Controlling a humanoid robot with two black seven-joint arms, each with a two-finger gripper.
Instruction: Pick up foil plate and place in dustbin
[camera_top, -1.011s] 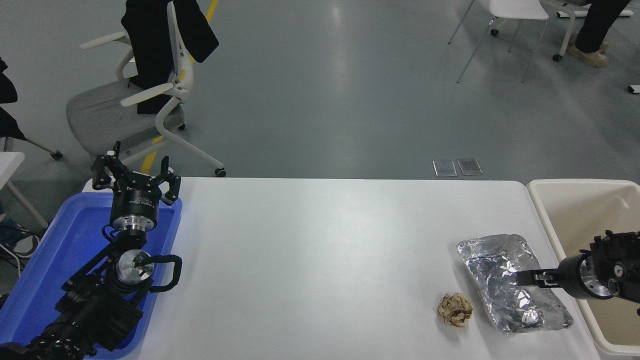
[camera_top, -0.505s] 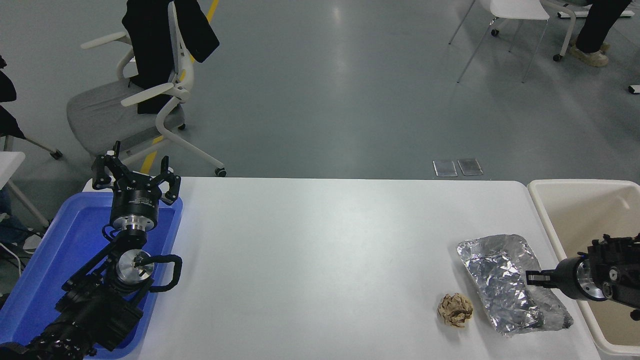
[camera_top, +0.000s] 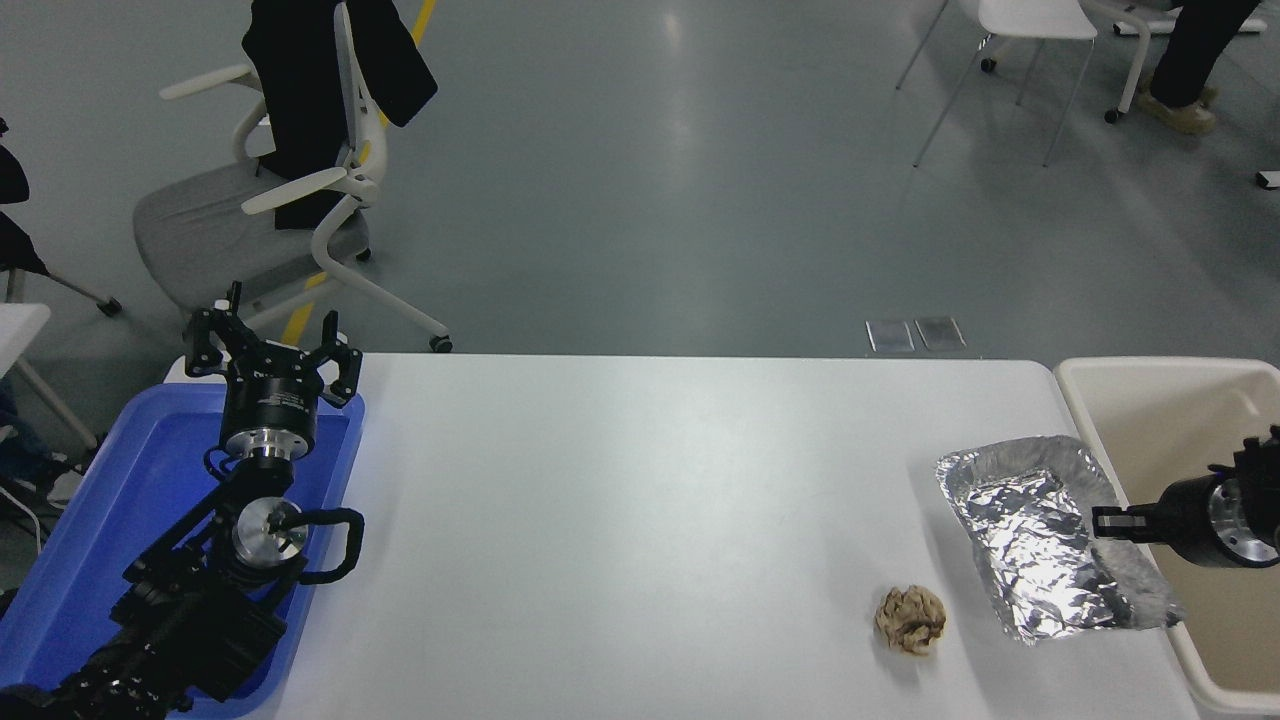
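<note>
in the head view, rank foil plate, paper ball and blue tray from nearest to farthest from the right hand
1. foil plate, right at the right hand, by the dustbin
2. brown crumpled paper ball, near side, left of the plate
3. blue tray, far left end

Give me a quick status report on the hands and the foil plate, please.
Right hand shut on foil plate, beside dustbin. Left hand parked open over blue tray. Nothing blocking.
</note>
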